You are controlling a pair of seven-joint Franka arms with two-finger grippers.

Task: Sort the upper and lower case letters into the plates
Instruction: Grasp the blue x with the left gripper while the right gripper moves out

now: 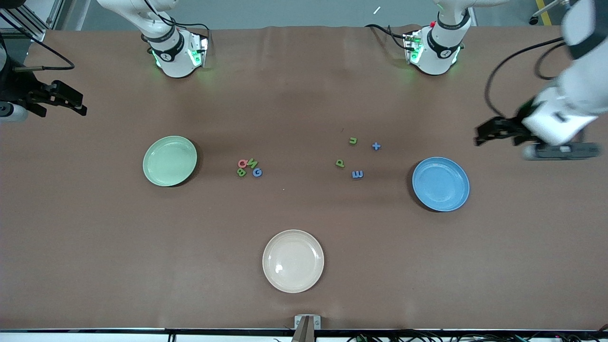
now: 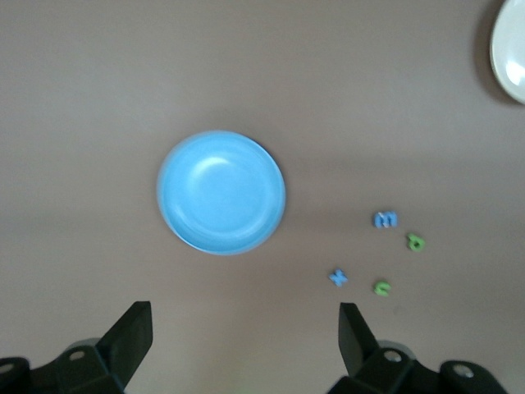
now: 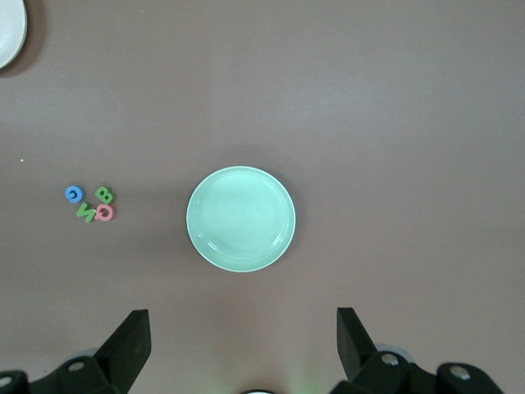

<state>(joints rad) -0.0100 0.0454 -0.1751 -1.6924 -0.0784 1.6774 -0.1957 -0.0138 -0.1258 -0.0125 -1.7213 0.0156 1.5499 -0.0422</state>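
The pale mint green plate (image 1: 169, 160) (image 3: 240, 218) lies toward the right arm's end, the blue plate (image 1: 441, 184) (image 2: 221, 192) toward the left arm's end; both hold nothing. Between them lie two groups of letters. A pink, two green and a blue letter (image 1: 248, 167) (image 3: 91, 203) cluster nearer the mint plate. Green n (image 1: 353, 140), a blue cross-shaped piece (image 1: 376, 146), green p (image 1: 340, 163) and blue m (image 1: 357, 174) (image 2: 385, 219) lie spread nearer the blue plate. My left gripper (image 1: 484, 134) (image 2: 246, 316) hangs open, high over bare table beside the blue plate. My right gripper (image 1: 78, 104) (image 3: 244, 320) hangs open, high beside the mint plate.
A cream-white plate (image 1: 293, 261) (image 2: 513, 49) (image 3: 6, 33) sits nearer the front camera, midway along the table. The brown table (image 1: 304, 95) stretches bare around the plates. The two arm bases (image 1: 176, 52) (image 1: 434, 50) stand along its farthest edge.
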